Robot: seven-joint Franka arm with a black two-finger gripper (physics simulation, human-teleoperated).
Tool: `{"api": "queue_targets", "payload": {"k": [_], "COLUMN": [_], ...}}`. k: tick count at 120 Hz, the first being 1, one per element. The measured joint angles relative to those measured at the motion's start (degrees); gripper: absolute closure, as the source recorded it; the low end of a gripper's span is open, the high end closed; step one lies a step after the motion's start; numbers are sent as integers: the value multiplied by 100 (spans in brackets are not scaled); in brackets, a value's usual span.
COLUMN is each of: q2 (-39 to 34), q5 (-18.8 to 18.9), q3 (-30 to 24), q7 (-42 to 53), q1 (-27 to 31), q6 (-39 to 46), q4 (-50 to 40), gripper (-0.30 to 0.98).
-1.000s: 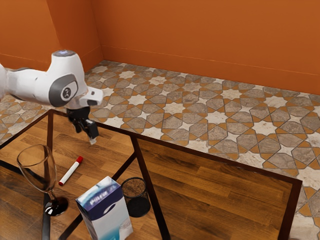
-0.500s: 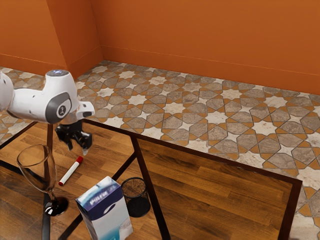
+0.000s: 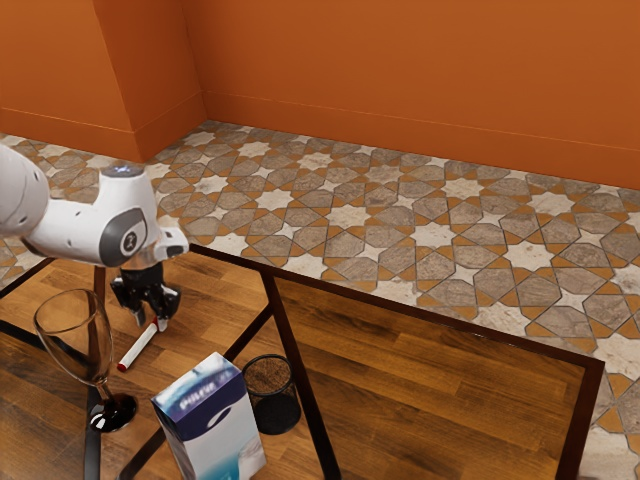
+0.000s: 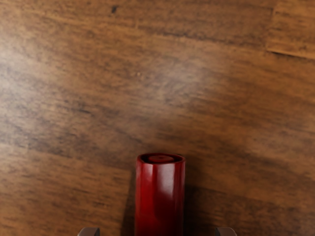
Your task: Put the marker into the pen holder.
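Gripper (image 3: 150, 323) is hanging low over the table (image 3: 420, 370), wide, holding nothing. Fingers (image 4: 88, 232) are standing apart on either side of the marker (image 3: 139, 349), with gaps showing between them and the red cap (image 4: 160, 196) in the wrist view. Marker is lying flat on the wood, cap end right under the gripper, white body running out from beneath it toward the exterior camera and the exterior view's left, ending in a red tip (image 3: 122, 366). Pen holder (image 3: 272, 415) is standing upright, well apart from the gripper, toward the exterior view's right and the camera; marker is lying outside it. Box (image 3: 215, 430) is standing on the camera side of the gripper, farther from it than the pen holder is. Box and pen holder are sitting side by side; can't tell if they're touching. Glass (image 3: 112, 412) is standing upright, camera side of the gripper and toward the exterior view's left, near the marker's red tip. Arm (image 3: 75, 230) is reaching in above the gripper from the exterior view's left. Tiled floor (image 3: 450, 235) is showing beyond the table.
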Motion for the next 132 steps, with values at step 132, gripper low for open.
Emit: {"api": "queue_targets", "payload": {"k": [132], "q2": [-2498], "q5": [124], "q3": [-867], "q7": [-44], "q1": [-1675], "q6": [547], "q4": [-619], "gripper": [79]}}
